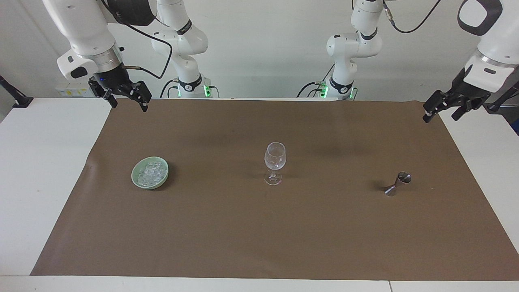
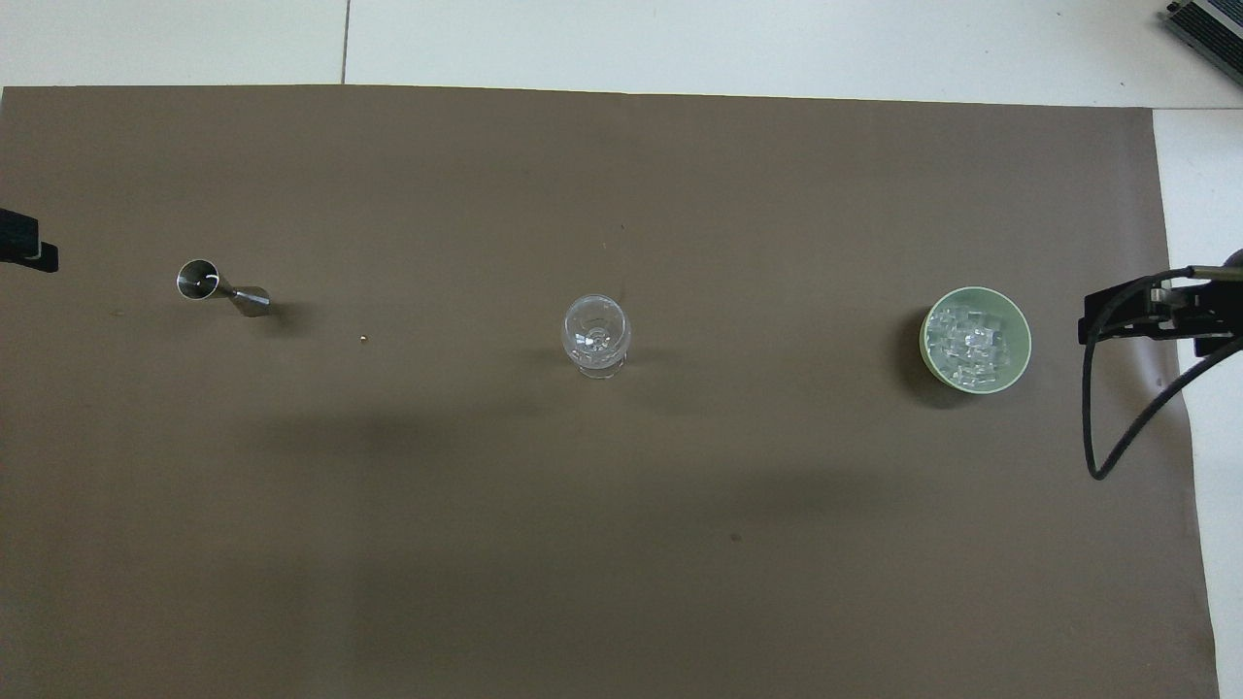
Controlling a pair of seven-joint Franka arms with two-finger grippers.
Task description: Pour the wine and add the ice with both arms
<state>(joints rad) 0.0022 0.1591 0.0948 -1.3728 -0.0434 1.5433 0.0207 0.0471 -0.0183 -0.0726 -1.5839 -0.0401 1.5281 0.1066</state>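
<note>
Both arms hang at the robots' edge of the white bench (image 1: 40,162), up in the air over the corners of the brown paper sheet (image 1: 259,235) that covers it. The right gripper (image 1: 129,102) has its black jaws spread wide and holds nothing; the left gripper (image 1: 441,112) likewise stands with its jaws wide apart and empty.

Farther out, three things stand in a row across the sheet, with the clear stemmed wine glass (image 1: 275,163) upright in the middle as landmark. Well apart from the glass toward the right arm's end sits the pale green round bowl (image 1: 140,184), and the ice (image 1: 151,173), small clear glinting cubes, lies heaped in it. Well apart from the glass toward the left arm's end stands the small double-cone steel measuring cup (image 1: 398,183), upright on its end.

No writing can be read on any of them.
</note>
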